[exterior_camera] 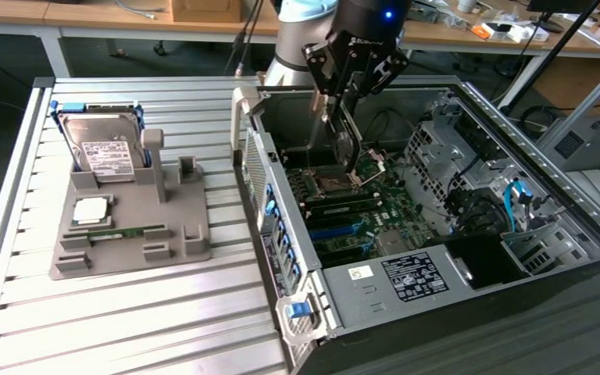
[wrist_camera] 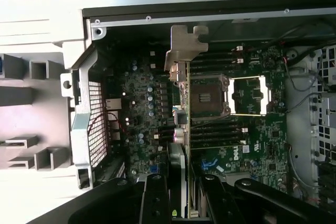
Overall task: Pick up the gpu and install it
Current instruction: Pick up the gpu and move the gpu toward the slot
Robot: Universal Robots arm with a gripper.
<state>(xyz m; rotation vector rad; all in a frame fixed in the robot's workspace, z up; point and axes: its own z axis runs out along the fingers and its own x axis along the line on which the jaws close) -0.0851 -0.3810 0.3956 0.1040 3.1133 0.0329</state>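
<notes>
Gripping gpu (exterior_camera: 343, 147) over open case (exterior_camera: 552, 173), slatted table (exterior_camera: 123, 312), desks (exterior_camera: 102, 12) behind.

In the exterior view, the holder (exterior_camera: 123, 254) sits at nine o'clock of the open computer case (exterior_camera: 262, 168). On it, the hard drive (exterior_camera: 107, 152) stands at twelve and the memory stick (exterior_camera: 123, 232) lies at six. Inside the case, the gpu (exterior_camera: 346, 148), held by the gripper (exterior_camera: 344, 98), hangs over the motherboard (exterior_camera: 358, 223), with the power supply (exterior_camera: 415, 277) at six.

The computer case (exterior_camera: 262, 168) lies open above the motherboard (exterior_camera: 355, 219), so access from overhead is free. Over the motherboard's middle the gripper (exterior_camera: 344, 105) grips the gpu (exterior_camera: 344, 152) edge-on, blocking that stretch. The drive cage (exterior_camera: 436, 148), the power supply (exterior_camera: 409, 277) and the case's walls hem the motherboard's edges.
</notes>
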